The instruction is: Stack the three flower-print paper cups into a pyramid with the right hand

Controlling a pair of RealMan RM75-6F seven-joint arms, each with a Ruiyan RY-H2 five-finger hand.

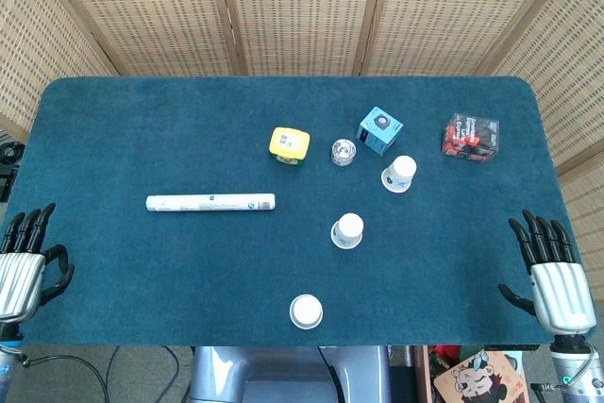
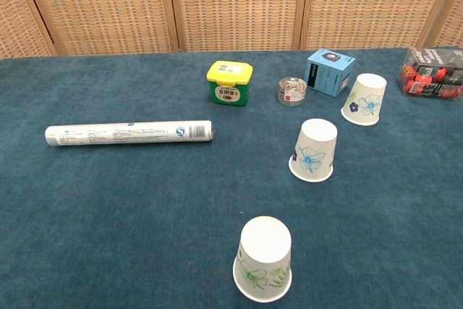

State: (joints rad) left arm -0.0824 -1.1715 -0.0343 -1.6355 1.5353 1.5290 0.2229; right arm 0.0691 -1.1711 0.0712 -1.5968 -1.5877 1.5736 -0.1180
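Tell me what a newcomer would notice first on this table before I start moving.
Three upside-down flower-print paper cups stand apart in a loose diagonal: the near cup at the front edge, the middle cup beyond it, the far cup beside the blue box. A long white roll lies alone to the left. The left hand and right hand rest at the table's sides, holding nothing.

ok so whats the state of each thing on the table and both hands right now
near cup: upside down, alone
middle cup: upside down, unstacked
far cup: upside down, unstacked
white roll: lying flat
yellow-lidded tub: lid on
left hand: open, empty
right hand: open, empty
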